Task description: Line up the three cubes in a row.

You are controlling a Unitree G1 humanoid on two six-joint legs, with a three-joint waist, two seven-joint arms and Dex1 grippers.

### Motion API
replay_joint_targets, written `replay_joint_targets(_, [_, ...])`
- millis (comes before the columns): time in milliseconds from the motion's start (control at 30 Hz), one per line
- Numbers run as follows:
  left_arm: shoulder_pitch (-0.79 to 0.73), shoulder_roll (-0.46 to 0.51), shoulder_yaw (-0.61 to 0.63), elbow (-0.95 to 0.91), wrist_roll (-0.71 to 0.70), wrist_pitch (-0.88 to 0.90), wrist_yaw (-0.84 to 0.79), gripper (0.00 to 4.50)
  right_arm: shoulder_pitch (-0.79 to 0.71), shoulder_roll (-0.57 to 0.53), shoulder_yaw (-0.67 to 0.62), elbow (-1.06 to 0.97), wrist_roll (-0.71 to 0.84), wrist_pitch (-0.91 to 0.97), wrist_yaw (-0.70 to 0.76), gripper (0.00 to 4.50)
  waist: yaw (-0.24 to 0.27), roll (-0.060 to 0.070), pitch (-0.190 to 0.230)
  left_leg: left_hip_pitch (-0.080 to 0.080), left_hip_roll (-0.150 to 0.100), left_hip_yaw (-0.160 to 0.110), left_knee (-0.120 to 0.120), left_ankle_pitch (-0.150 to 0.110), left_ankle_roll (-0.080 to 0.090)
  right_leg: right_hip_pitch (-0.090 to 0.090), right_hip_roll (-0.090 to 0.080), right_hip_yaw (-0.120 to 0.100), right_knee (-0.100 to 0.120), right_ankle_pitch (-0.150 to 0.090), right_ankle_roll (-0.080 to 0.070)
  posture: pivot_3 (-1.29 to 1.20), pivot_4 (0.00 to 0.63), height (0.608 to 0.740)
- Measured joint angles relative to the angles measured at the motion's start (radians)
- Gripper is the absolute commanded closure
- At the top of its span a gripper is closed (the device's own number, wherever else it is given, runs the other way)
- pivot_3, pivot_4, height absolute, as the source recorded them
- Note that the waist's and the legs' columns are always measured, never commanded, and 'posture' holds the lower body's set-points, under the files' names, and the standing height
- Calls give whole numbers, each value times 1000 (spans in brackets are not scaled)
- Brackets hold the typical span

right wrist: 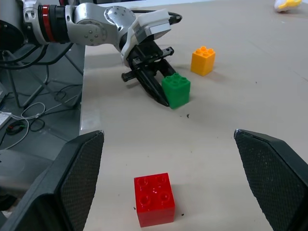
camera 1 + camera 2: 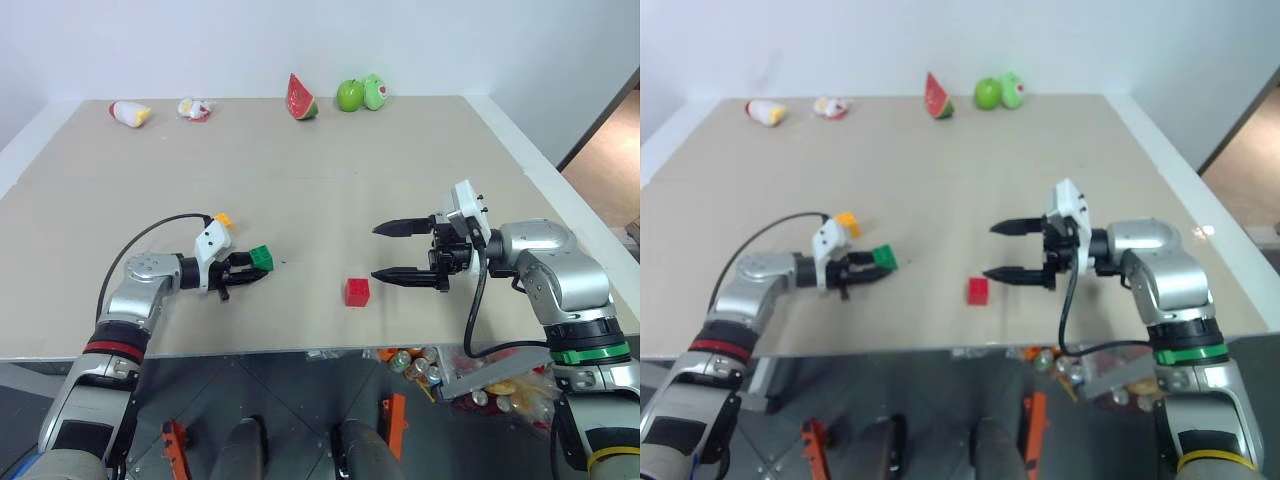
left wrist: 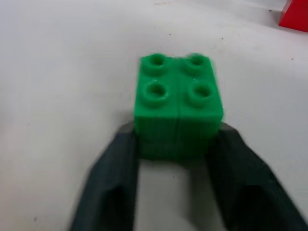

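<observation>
My left gripper point(image 2: 252, 270) is shut on the green cube point(image 2: 261, 258), which sits on the table at the front left; in the left wrist view the black fingers point(image 3: 113, 183) press both sides of the studded green cube point(image 3: 177, 103). Just behind the left wrist stands the yellow-orange cube point(image 2: 223, 219). The red cube point(image 2: 357, 292) stands alone near the front edge, between the two arms. To its right, above the table, my right gripper point(image 2: 385, 252) hangs open, pointing left, with nothing in it.
Along the table's far edge lie a watermelon slice point(image 2: 301, 98), a green apple point(image 2: 349, 95), another green toy point(image 2: 375, 91), a small toy point(image 2: 195, 108) and a white-and-yellow bottle point(image 2: 130, 113). The table's front edge point(image 2: 300, 350) runs close in front of the red cube.
</observation>
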Motion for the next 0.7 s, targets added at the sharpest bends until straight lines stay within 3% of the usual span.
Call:
replay_joint_targets(167, [15, -2, -4, -41, 1, 16, -12, 3090, -14, 5, 0, 14, -7, -12, 1, 0, 0, 0, 0, 0, 0, 0, 0, 0, 0, 0, 0, 1, 0, 0, 0, 0, 150, 740])
replay_joint_targets(500, [53, -17, -74, -317, -10, 90, -83, 3090, -45, -34, -22, 123, -24, -46, 1, 0, 0, 0, 0, 0, 0, 2, 0, 0, 0, 0, 0, 3, 0, 1, 1, 0, 150, 740])
replay_joint_targets(700, [44, -51, -124, -336, -9, 109, -112, 3090, -43, -51, -62, 146, -17, -39, -5, 0, -3, 0, 0, 1, 0, 3, 0, 0, 0, 0, 1, 5, 0, 1, 1, 0, 150, 740])
